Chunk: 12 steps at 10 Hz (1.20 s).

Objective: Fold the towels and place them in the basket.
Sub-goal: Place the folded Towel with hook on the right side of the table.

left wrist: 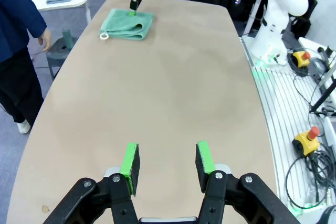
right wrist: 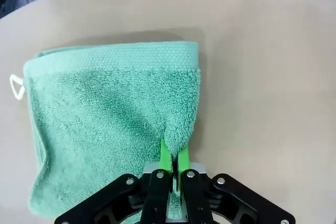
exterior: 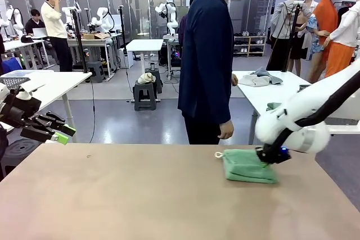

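Your right jaws are clenched on one edge of the folded green towel (right wrist: 110, 114), which lies on the far right part of the desk (exterior: 140, 195), near the person (exterior: 207, 54). Your left jaws hang released and empty at the desk's left end, well apart from the towel.

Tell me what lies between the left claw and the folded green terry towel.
Only bare tan tabletop separates the left claw from the green terry towel, seen in the left wrist view.
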Each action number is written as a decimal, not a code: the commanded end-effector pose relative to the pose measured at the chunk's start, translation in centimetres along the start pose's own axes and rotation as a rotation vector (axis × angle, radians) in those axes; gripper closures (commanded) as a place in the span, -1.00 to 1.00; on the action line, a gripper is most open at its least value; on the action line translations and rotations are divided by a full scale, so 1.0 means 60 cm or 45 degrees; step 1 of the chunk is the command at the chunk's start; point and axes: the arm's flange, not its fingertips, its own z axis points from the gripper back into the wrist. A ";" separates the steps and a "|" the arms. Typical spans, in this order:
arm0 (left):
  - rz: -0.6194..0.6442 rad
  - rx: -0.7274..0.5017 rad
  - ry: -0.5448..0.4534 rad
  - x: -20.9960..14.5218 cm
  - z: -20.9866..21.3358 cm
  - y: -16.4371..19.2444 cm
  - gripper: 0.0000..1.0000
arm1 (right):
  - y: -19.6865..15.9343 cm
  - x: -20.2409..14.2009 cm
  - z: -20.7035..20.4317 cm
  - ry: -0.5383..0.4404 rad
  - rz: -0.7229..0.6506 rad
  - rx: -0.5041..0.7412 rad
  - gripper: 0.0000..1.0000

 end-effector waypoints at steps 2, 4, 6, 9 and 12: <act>-0.012 -0.009 -0.011 0.002 0.003 0.000 -0.13 | -0.130 0.004 -0.008 0.061 0.103 -0.066 0.89; -0.012 -0.009 -0.011 0.002 0.003 0.000 -0.13 | -0.168 0.011 0.001 0.086 0.070 -0.086 0.89; -0.012 -0.009 -0.011 0.002 0.003 0.000 -0.13 | -0.174 0.015 -0.003 0.071 0.020 -0.071 0.49; -0.012 -0.009 -0.011 0.002 0.003 0.000 -0.13 | -0.178 0.015 0.014 0.028 0.010 -0.078 0.47; -0.012 -0.009 -0.011 0.002 0.003 0.000 -0.13 | -0.171 -0.011 0.130 -0.067 0.026 -0.132 -0.70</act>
